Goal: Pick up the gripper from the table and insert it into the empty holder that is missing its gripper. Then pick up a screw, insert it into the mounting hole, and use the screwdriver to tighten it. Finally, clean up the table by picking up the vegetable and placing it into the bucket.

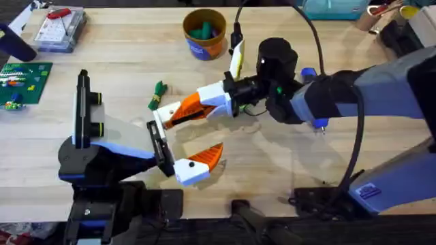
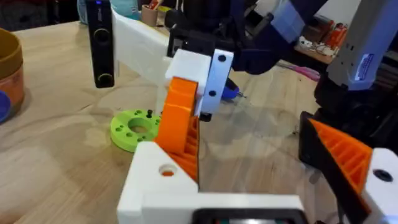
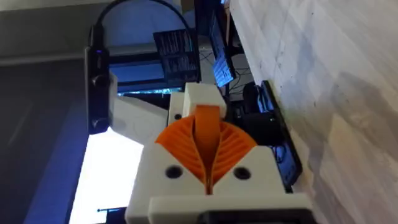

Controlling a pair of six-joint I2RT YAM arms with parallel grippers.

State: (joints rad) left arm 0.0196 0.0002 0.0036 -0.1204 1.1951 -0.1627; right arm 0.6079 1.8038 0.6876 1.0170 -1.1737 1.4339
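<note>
We see the bucket (image 1: 204, 33) at the bench's far edge holding teal-green pieces, its label unreadable. The vegetable (image 1: 158, 94) lies mid-bench. Left gripper (image 1: 178, 146) spread wide; right gripper (image 1: 163, 120) clenched, pads together.

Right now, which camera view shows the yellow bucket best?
The overhead view: the bucket shows whole, with its open top and blue label. The left wrist view catches a part of it at the edge.

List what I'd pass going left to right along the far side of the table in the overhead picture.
Green circuit board → clear plastic box → small green vegetable → yellow bucket → black round motor housing.
</note>
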